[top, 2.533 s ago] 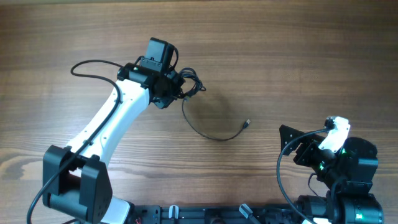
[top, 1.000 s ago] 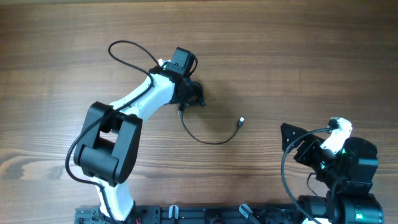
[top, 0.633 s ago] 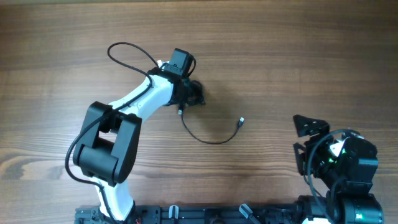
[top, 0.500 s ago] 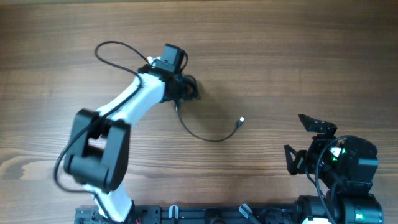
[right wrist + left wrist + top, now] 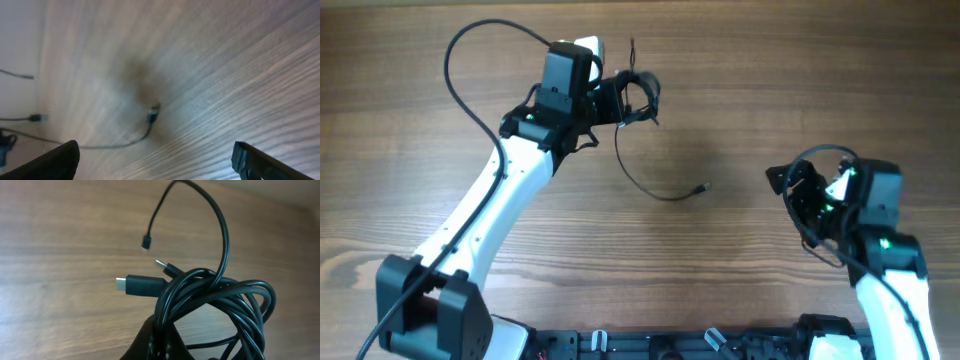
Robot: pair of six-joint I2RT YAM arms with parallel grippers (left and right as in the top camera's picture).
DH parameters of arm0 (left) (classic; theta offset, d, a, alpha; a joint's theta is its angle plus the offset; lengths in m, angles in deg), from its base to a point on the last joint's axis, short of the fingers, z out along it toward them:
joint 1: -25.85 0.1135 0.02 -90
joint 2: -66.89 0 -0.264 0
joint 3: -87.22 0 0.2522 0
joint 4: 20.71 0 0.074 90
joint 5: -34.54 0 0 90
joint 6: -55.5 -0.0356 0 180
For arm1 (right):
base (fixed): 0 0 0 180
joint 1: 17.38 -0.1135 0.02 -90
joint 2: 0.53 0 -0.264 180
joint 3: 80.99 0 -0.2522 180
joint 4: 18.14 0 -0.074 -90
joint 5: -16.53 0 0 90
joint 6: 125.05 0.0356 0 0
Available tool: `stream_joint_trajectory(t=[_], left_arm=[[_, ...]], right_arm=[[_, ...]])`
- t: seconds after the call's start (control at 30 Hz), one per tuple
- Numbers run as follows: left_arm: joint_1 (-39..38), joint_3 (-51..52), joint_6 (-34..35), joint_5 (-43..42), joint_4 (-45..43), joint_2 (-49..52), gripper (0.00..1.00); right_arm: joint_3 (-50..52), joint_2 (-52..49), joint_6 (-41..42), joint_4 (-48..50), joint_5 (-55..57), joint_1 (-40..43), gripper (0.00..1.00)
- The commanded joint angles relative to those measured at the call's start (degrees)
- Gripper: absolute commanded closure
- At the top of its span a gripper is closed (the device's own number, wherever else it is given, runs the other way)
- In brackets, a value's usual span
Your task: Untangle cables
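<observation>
My left gripper [image 5: 610, 102] is shut on a knotted bundle of thin black cables [image 5: 638, 97] and holds it above the table at the back centre. In the left wrist view the bundle [image 5: 215, 305] fills the lower right of the frame, with plug ends [image 5: 137, 286] sticking out to the left. One loose strand [image 5: 645, 180] hangs from the bundle and curves down to a small plug [image 5: 703, 187] on the wood. My right gripper [image 5: 785, 180] is open and empty, right of that plug. In the right wrist view the plug [image 5: 153, 114] lies ahead between the spread fingertips [image 5: 60, 160].
The wooden table [image 5: 800, 60] spreads all round. A thicker black arm cable [image 5: 470, 60] loops out at the back left of the left arm. The arm bases stand at the front edge [image 5: 660, 345].
My left gripper has lifted the bundle up and toward the back, dragging the loose strand along. My right arm has swung out from its rest toward the plug, and its gripper now points left.
</observation>
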Motion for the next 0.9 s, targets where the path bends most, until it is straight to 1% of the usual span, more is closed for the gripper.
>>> stream_joint_trajectory(t=[0.0,0.03,0.07,0.13,0.2,0.23,0.27,0.3,0.33,0.37,0.4,0.43,0.47,0.5,0.53,0.6,0.67,0.7,0.73,0.77,0.8,0.83,0.87], left_arm=[[0.2,-0.8,-2.2,-6.7,-3.1,-1.3,0.96],[0.1,-0.8,-1.9,-6.6,-3.2,-1.3,0.96],[0.1,-0.8,-0.6,-6.5,-3.1,-1.3,0.96],[0.3,-0.8,3.6,-5.8,-2.8,-1.3,0.96],[0.3,-0.8,8.8,-3.7,-2.0,-1.3,0.96],[0.3,-0.8,11.5,-2.6,-1.5,-1.3,0.96],[0.3,-0.8,15.4,-1.3,-0.7,-1.3,0.96],[0.3,-0.8,17.7,-0.9,-0.3,-1.3,0.96],[0.2,-0.8,21.7,-0.7,-0.1,-1.3,0.96],[0.2,-0.8,24.5,-0.1,-0.2,-1.3,0.96],[-0.1,-0.8,26.9,0.9,-0.2,-1.3,0.96],[-0.4,-0.8,29.1,1.8,-0.2,-1.3,0.96],[-1.0,-0.8,31.6,2.2,-0.2,-1.3,0.96],[-1.7,-0.8,32.9,2.3,-0.1,-1.3,0.96],[-2.6,-0.8,33.0,2.3,-0.1,-1.3,0.96],[-4.9,-0.8,33.0,2.5,0.3,-1.3,0.96],[-6.5,-0.8,35.9,2.7,0.8,-1.3,0.96],[-7.4,-0.8,38.4,2.7,0.9,-1.3,0.96],[-8.0,-0.8,39.7,2.7,0.9,-1.3,0.96],[-8.5,-0.8,40.1,2.7,0.9,-1.3,0.96],[-9.1,-0.8,40.1,2.7,0.9,-1.3,0.96],[-9.3,-0.8,40.1,2.7,0.9,-1.3,0.96],[-9.4,-0.8,40.3,2.7,0.9,-1.3,0.96]], right_arm=[[-1.3,-7.1,-5.5,13.1,-20.9,-0.7,0.0],[-1.3,-9.0,-6.7,17.7,-26.1,-1.8,0.0],[-1.3,-10.4,-6.7,20.4,-29.2,-3.1,0.0],[-1.3,-12.7,-5.8,20.7,-28.7,-5.4,0.0],[-1.3,-14.8,-5.8,20.5,-23.1,-5.6,0.0],[-1.3,-15.4,-4.2,22.1,-23.8,-5.6,0.0],[-1.3,-15.8,-5.1,27.5,-27.6,-5.8,0.05],[-1.3,-15.9,-5.2,34.9,-32.5,-6.9,0.14],[-1.3,-15.9,-2.0,44.0,-34.8,-9.8,0.18],[-1.3,-15.9,-0.5,48.7,-34.6,-12.1,0.18],[-1.3,-15.9,0.7,52.0,-33.2,-14.4,0.18],[-1.3,-15.9,2.2,53.8,-30.4,-16.7,0.21],[-1.3,-15.9,5.8,54.2,-23.6,-20.2,0.29],[-1.3,-16.1,8.6,54.3,-18.9,-22.4,0.32],[-1.3,-16.3,11.2,54.5,-14.0,-24.6,0.33],[-1.3,-16.4,17.0,54.5,-6.0,-27.3,0.38],[-1.3,-16.4,22.2,54.5,-2.1,-28.3,0.43],[-1.3,-16.4,23.9,54.4,0.0,-28.8,0.46],[-1.3,-16.4,23.9,54.4,0.7,-28.9,0.47],[-1.3,-16.5,23.8,54.4,1.7,-28.8,0.48],[-1.3,-16.7,23.9,54.3,3.1,-28.8,0.53],[-1.3,-16.9,24.5,54.3,3.6,-28.8,0.55],[-1.3,-17.4,26.3,54.3,3.7,-28.8,0.57]])
